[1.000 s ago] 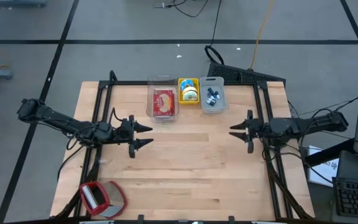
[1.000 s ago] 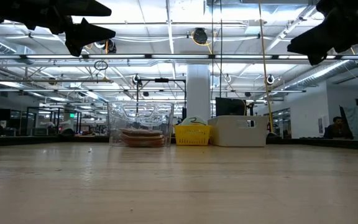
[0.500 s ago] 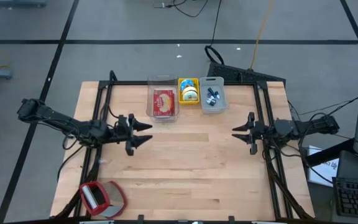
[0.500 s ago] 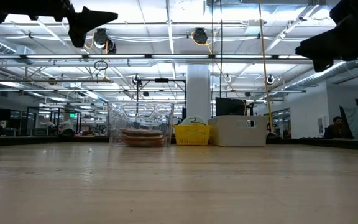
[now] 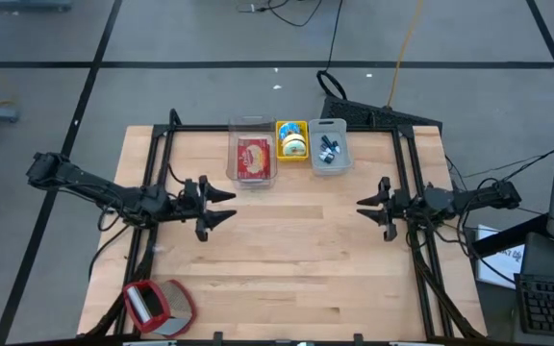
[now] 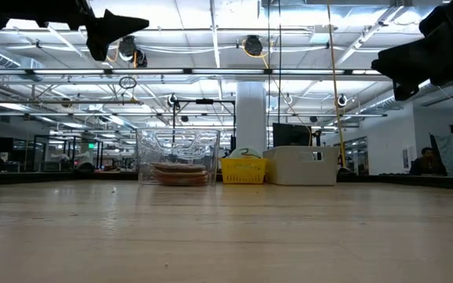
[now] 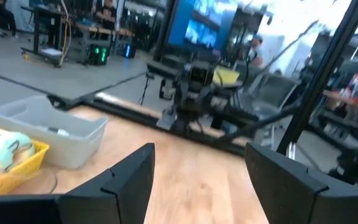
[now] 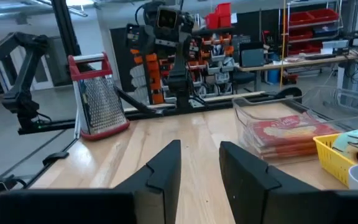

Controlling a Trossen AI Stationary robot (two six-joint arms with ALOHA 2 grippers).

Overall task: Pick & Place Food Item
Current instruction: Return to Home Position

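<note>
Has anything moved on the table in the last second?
The left gripper rose slightly. The right arm folded back a little, and the right gripper barely shifted. Both are open and empty. The clear bin, yellow basket, grey bin and grater stayed put.

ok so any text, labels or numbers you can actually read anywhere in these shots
None reads clearly.
Red food package in the clear bin: pale print, too blurred.
Grey bin: dark sticker, too small.
Paper sheet right of the table: print too small.
Blue screen in the room behind: blurred.
</note>
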